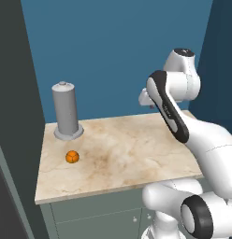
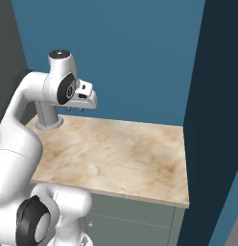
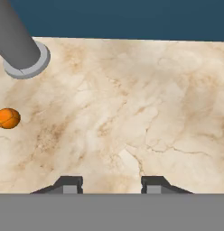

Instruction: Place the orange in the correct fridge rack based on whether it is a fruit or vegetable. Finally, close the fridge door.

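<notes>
The orange [image 1: 72,157] is a small ball with thin dark lines, lying on the marble counter [image 1: 136,158] near its left end, just in front of a grey cylinder [image 1: 65,112]. In the hand view the orange [image 3: 7,118] sits at the far left edge. My gripper [image 3: 111,185] hangs above the back middle of the counter, well to the right of the orange, fingers apart with nothing between them. The right base view shows the gripper [image 2: 75,109] pointing down beside the cylinder [image 2: 48,119]. The fridge door is out of view.
A blue wall runs behind the counter. A tall dark grey panel [image 1: 15,116] stands against the counter's left end and a dark blue panel [image 2: 212,120] at its right end. Cabinet fronts [image 1: 99,214] lie below the front edge.
</notes>
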